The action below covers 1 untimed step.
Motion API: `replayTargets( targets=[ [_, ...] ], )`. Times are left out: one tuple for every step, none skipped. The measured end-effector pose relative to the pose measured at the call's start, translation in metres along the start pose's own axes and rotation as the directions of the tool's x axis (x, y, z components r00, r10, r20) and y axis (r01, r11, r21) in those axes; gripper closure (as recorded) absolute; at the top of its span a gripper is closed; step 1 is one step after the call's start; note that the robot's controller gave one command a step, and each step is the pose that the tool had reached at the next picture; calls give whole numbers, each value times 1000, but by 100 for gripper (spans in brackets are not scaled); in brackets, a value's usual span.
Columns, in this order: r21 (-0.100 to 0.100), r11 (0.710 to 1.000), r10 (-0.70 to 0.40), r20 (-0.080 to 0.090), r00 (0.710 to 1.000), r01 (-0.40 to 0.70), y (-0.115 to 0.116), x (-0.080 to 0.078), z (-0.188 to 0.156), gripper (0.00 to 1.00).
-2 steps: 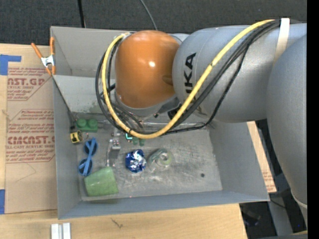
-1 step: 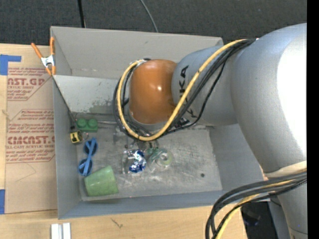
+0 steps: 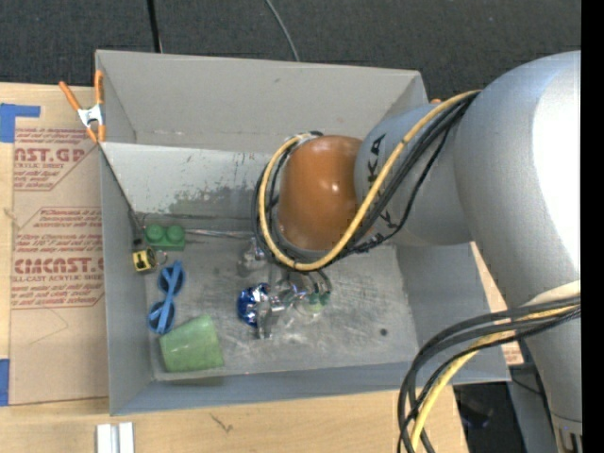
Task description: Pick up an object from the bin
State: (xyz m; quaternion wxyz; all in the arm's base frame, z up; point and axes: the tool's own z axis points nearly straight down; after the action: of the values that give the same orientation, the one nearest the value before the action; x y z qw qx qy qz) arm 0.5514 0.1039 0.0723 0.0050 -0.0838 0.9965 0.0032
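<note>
camera view: shiny blue thing [image 3: 251,303] in mid bin [image 3: 189,173], long axis unclear

The grey arm [image 3: 377,149] is carrying black letters on its side, beside the orange cover [image 3: 316,192]; only "KA" is showing there. The cardboard sheet [image 3: 47,215] left of the bin [image 3: 255,83] is showing red print, cut off at the edges: large letters reading "CAST.G" twice, and under the lower one a small line reading "CAST ACRYLIC SHEE". The other small lines are proving too small to read.
</note>
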Motion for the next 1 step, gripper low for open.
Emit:
replayTargets(
  targets=[
    [1, 1000, -5, -1, 1000, 5, 2, -1, -2, 100]
  ],
)
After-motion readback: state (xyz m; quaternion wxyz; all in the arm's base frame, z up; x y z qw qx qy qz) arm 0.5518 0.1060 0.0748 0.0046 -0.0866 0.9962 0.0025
